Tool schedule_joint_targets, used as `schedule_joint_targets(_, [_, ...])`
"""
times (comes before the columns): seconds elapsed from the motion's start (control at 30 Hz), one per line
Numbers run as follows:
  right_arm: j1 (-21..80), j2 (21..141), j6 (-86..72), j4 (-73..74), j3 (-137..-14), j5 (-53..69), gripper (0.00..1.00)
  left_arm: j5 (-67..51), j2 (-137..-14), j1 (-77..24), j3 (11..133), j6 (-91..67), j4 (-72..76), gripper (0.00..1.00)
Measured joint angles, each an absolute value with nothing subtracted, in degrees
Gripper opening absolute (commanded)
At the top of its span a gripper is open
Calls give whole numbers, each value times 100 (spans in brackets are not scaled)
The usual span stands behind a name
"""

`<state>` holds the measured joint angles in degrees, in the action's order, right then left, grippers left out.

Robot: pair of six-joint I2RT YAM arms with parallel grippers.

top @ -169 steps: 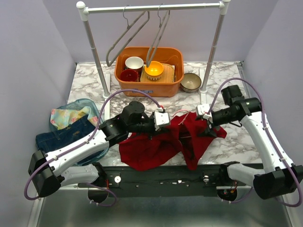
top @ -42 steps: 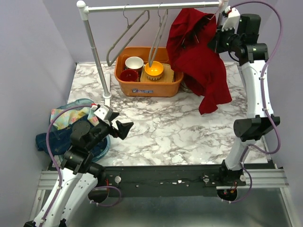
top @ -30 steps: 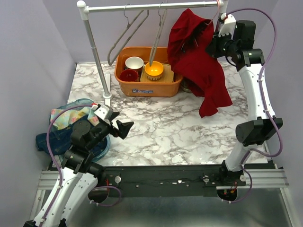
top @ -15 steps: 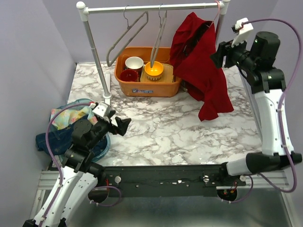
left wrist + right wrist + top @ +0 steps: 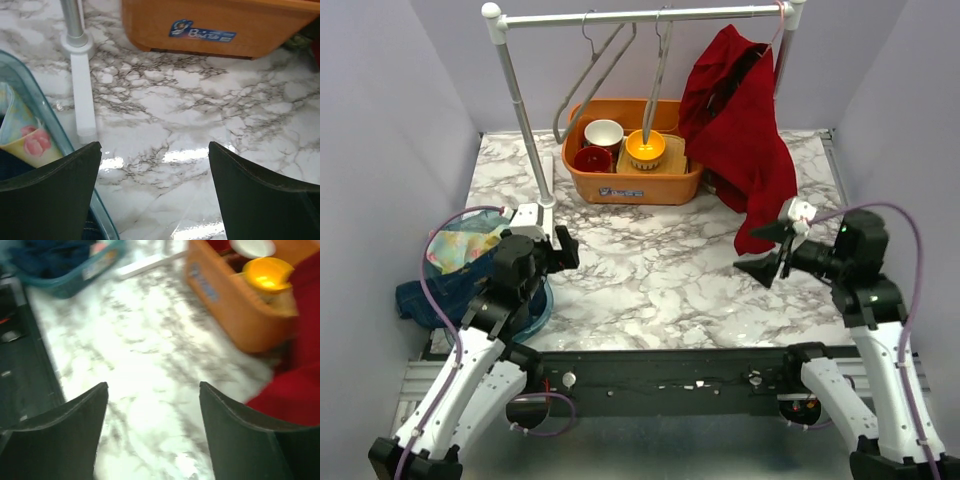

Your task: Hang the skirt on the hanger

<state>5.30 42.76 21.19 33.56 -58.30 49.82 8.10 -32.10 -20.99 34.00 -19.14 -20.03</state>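
Note:
The red skirt [image 5: 740,115] hangs from a hanger whose hook [image 5: 780,45] sits on the rail [image 5: 640,15] by the right post; most of that hanger is hidden under the cloth. The skirt's hem shows at the right edge of the right wrist view [image 5: 295,385]. My right gripper [image 5: 763,252] is well above the marble, just below and in front of the hem, open with nothing between its fingers [image 5: 152,405]. My left gripper [image 5: 563,252] hovers by the teal basket, wide open and empty [image 5: 155,165].
Two bare grey hangers [image 5: 595,75] [image 5: 655,70] hang on the rail. An orange bin [image 5: 635,180] with bowls stands under it. The teal basket [image 5: 470,260] with folded clothes is at the left. The rack's foot [image 5: 82,95] lies ahead of the left gripper.
My right gripper has opened and let go of the skirt at the rail, then dropped down to the front right. The skirt stays hanging. The left arm moved to the left and opened its gripper.

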Motion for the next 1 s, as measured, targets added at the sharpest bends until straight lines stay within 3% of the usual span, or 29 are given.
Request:
schedule_joint_targets(0.2, [534,3474,2357,3175,-4117,6108,88,1920,-4176,-1931,3511,-2899,-2344,91])
schedule_joint_targets(0.5, [534,3677,2344,2893,-4174,6071,88,2622,-4554,-832,3531,-4198,-2759,87])
schedule_joint_targets(0.73, [534,3682,2314,2877,-4174,5957,88,2954,-4860,-786,4506,-5393,-4451,87])
schedule_joint_targets(1.0, [534,3673,2265,2875,-4174,5927,88,3103,-4932,-784,4346,-6082,-5365,76])
